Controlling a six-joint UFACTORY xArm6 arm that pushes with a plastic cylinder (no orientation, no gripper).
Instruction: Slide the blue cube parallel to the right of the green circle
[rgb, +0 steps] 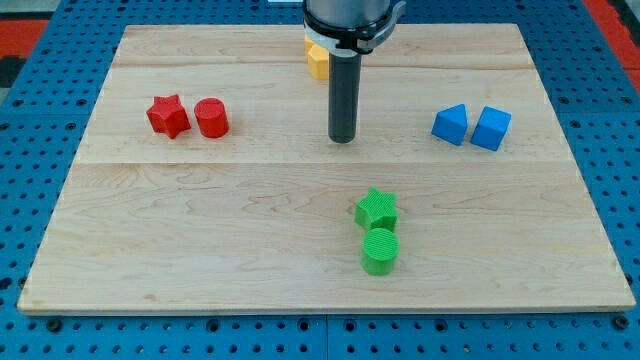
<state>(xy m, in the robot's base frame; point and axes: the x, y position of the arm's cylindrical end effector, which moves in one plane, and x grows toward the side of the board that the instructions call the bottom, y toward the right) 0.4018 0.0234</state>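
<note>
Two blue blocks (471, 126) at view's right, close together | our tip (343, 138) well left of them | green circle (380, 251) below green star (376, 209) | we carry no claw

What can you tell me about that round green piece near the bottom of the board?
The green cylinder is a short, round block with fine ridges across its flat top, plastic by the look of it. It stands upright on the wooden board, near the view's bottom, right of centre. Its upper edge meets the green star just above it. My tip stands well above both, touching neither.
</note>
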